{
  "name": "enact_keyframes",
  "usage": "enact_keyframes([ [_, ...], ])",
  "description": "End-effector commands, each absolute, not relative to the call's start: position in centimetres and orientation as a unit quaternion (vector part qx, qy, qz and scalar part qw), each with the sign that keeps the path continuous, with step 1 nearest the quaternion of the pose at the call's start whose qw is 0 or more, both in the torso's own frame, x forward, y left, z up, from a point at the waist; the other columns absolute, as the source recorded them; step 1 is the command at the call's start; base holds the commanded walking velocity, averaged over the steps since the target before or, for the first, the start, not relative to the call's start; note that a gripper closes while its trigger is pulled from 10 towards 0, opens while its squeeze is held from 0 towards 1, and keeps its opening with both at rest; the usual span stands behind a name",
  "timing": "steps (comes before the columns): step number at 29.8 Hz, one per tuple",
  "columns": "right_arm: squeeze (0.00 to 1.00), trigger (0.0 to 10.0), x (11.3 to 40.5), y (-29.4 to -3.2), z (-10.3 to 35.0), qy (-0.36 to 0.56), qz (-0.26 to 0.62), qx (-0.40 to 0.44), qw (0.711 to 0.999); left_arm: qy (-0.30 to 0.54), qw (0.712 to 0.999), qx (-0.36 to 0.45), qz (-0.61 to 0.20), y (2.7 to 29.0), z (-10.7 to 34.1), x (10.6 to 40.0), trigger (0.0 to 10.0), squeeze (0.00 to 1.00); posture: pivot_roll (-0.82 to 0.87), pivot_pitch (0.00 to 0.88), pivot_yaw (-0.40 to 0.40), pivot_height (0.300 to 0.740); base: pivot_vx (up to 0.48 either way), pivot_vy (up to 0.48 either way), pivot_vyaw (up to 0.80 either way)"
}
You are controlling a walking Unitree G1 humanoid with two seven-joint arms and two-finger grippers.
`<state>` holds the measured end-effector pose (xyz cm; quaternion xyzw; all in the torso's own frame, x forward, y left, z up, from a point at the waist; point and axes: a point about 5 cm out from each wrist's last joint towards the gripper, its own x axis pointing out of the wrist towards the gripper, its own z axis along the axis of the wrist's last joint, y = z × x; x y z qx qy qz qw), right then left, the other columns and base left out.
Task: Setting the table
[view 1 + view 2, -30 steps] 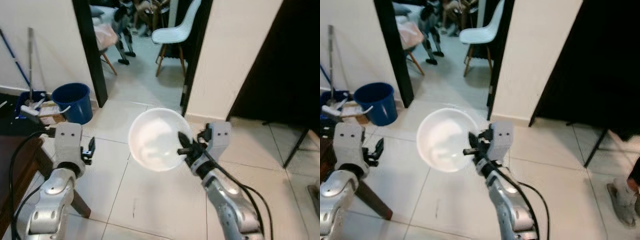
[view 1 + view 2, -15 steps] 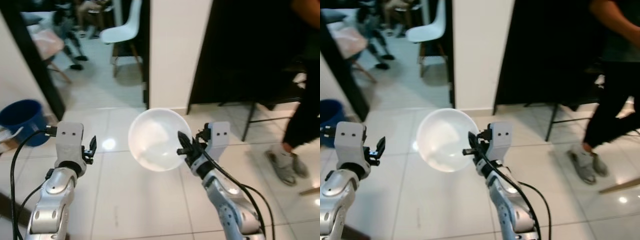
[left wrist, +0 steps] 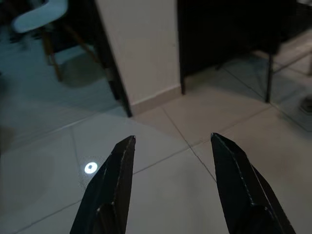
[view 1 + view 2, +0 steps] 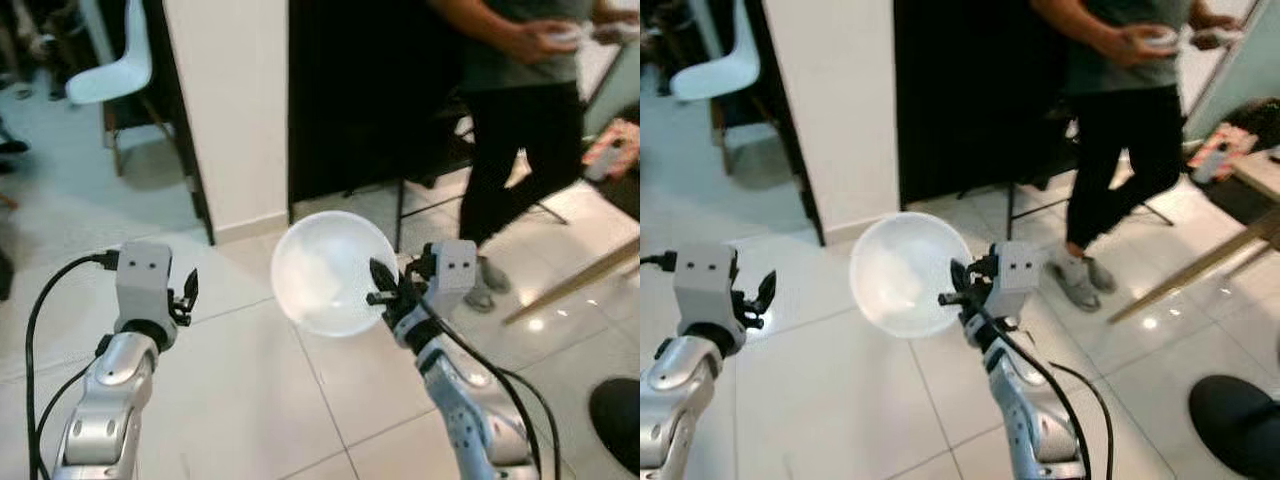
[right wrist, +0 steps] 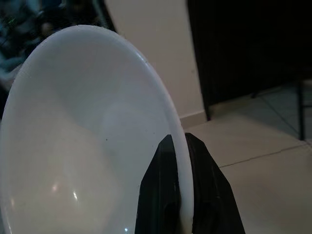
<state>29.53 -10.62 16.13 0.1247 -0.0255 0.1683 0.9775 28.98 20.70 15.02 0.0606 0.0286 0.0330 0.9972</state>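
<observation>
One bowl [image 4: 333,272], right hand [image 4: 381,290] gripping.

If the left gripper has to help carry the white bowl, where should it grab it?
Probably the bowl rim opposite the right gripper, approaching from the robot's left. The thin rim suits a pinch like the one already there, and that side is free; the left gripper is open.

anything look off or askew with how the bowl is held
Nothing damaged or spilled. The white bowl is pinched by its rim in the right pincer, empty and tipped on edge. The left pincer is open and empty.
</observation>
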Motion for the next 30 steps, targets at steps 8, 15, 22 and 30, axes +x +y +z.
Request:
enact_keyframes([
  [8, 0.00, 10.0, 29.41, -10.41, 16.04, -0.022, 0.172, 0.129, 0.976, 0.040, 0.997, 0.060, 0.035, 20.73, 14.51, 28.76, 10.0, 0.00, 0.00, 0.056, 0.083, 0.740, 0.000, 0.000, -0.79],
  [15, 0.00, 10.0, 29.43, -10.40, 16.04, -0.022, 0.171, 0.129, 0.976, 0.039, 0.997, 0.059, 0.034, 20.71, 14.52, 28.76, 10.0, 0.00, 0.00, 0.056, 0.083, 0.740, 0.000, 0.000, -0.79],
  [22, 0.00, 10.0, 29.44, -10.40, 16.06, -0.022, 0.171, 0.129, 0.976, 0.039, 0.997, 0.059, 0.033, 20.69, 14.54, 28.79, 10.0, 0.00, 0.00, 0.056, 0.083, 0.740, 0.000, 0.000, -0.79],
  [30, 0.00, 10.0, 29.45, -10.39, 16.08, -0.023, 0.171, 0.130, 0.976, 0.039, 0.997, 0.058, 0.033, 20.68, 14.55, 28.79, 10.0, 0.00, 0.00, 0.055, 0.084, 0.740, 0.000, 0.000, -0.80],
])
